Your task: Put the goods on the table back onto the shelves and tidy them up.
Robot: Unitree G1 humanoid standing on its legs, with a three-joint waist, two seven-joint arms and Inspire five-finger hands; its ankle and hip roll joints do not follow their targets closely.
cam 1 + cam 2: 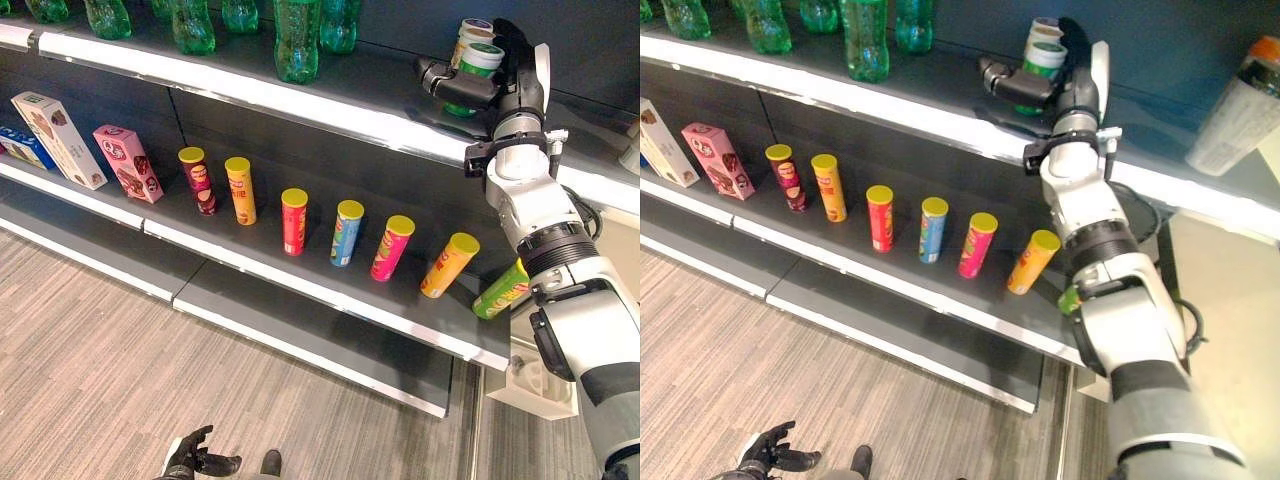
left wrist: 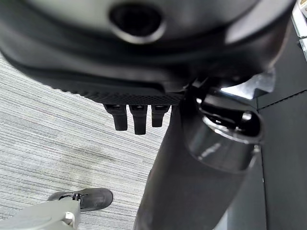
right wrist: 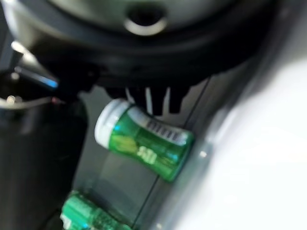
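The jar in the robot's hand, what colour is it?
Green jar with a white lid, shown best in the right wrist view.

bare shelf (image 1: pixel 400 95) between bottles (image 1: pixel 297 40), cup (image 1: pixel 478 62)

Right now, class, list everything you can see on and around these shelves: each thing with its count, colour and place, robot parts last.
Green bottles: several, upper shelf, left part.
Green canister: one, white lid, upper shelf, in the right hand; two more canisters stand right behind it.
Crisp tubes: seven, yellow-lidded, bodies maroon, orange, red, blue, pink, orange, green; in a row along the middle shelf.
Boxes: white, pink and blue, middle shelf, left end.
Pale bottle: one, orange cap, upper shelf, far right.
Right hand: dark, open round the green canister.
Left hand: dark, low over the floor, fingers relaxed.
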